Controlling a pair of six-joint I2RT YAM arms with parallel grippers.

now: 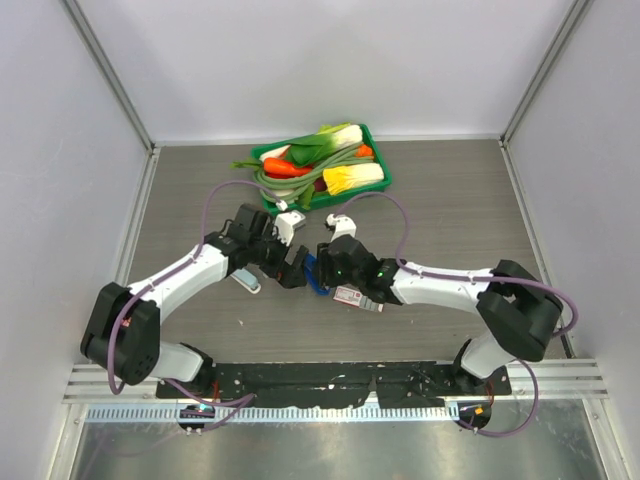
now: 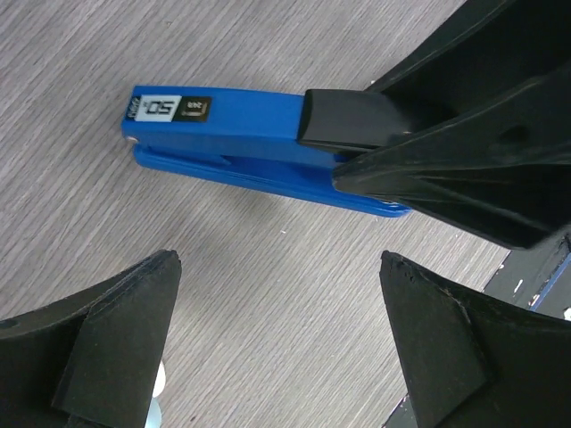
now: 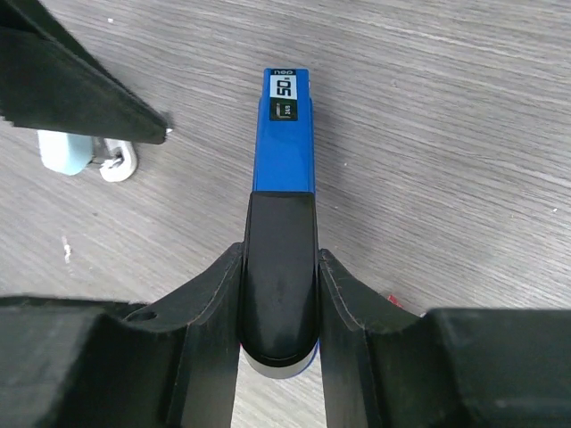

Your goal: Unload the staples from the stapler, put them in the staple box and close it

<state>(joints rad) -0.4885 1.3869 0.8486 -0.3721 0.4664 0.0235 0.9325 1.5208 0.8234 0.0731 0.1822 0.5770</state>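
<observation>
Between right fingers [image 3: 211, 308], stapler [image 3: 287, 147] points straight ahead.

The stapler [image 3: 287, 152] is bright blue with a black rear cap and a black-and-white label. My right pincer [image 3: 281, 267] is matte black, and the table [image 3: 464, 134] is grey with a fine wood grain.

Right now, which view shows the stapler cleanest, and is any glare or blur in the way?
Right wrist: the stapler is sharp, evenly lit, its label legible, no glare. Left wrist: also sharp, with a soft shadow beneath it; the left fingers are flat black. Top external: it is tiny and mostly covered.
</observation>
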